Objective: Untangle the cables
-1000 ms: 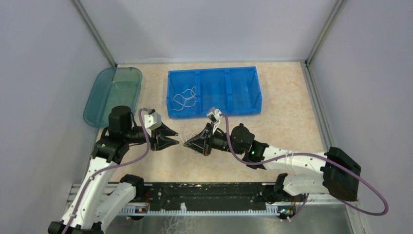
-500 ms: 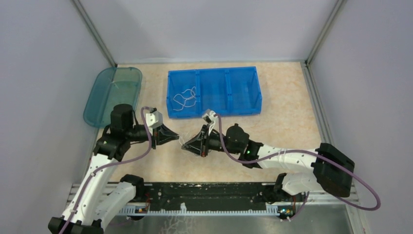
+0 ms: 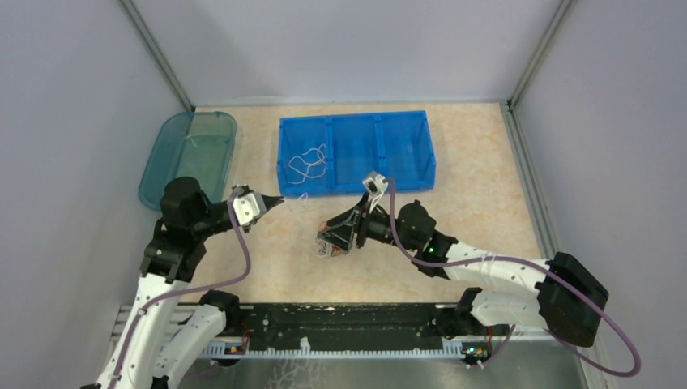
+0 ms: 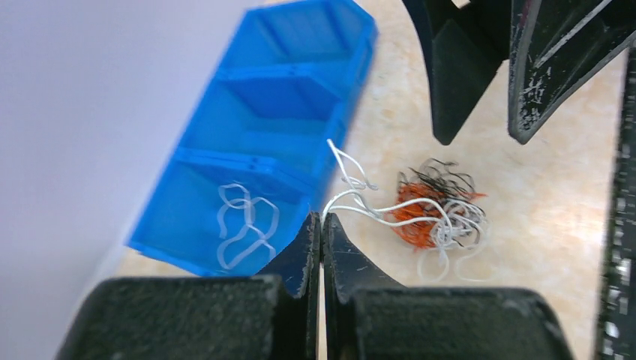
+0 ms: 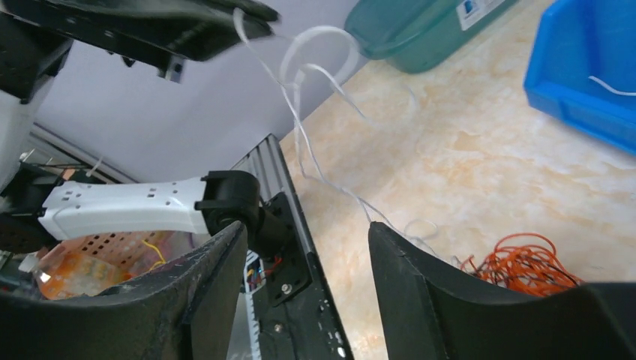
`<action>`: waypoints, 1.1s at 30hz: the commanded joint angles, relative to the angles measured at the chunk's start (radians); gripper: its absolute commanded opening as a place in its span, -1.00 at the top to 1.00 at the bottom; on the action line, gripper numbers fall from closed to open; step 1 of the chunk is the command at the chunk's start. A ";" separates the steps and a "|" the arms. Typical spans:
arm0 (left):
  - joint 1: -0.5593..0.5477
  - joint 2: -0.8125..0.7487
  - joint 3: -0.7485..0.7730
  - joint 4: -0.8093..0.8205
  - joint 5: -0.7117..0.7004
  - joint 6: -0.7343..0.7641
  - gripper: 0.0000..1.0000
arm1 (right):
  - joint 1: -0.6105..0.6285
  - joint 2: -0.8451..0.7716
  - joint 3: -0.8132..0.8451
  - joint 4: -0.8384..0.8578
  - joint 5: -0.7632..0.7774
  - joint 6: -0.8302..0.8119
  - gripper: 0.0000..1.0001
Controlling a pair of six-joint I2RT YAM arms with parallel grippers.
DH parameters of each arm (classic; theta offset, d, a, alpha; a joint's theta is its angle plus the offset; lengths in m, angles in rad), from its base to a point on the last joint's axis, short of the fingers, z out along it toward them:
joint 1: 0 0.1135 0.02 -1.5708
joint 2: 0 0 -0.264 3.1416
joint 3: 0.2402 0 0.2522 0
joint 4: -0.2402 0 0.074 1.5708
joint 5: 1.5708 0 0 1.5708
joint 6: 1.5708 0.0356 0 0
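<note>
The left gripper (image 4: 321,219) clenches a white cable (image 4: 379,208) stretched from the tangle (image 4: 439,214) to free it, while the right gripper (image 3: 327,242) stands released over the tangle.

blue three-compartment plastic bin (image 3: 356,154): back of beige stone-patterned surface (image 3: 486,194) | its left compartment: loose white wire (image 3: 308,164) | left of bin: teal translucent plastic container (image 3: 188,158) | before bin: tangled clump of orange, white and black cables (image 4: 435,217), right pincer (image 3: 326,239) over it | bin's front-left corner: left pincer (image 3: 278,199), white strand (image 4: 375,208) between it and clump
</note>
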 commanded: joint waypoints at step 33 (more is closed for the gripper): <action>-0.004 -0.033 0.290 0.295 0.069 -0.138 0.99 | 0.072 0.522 0.065 0.352 0.197 -0.200 -0.29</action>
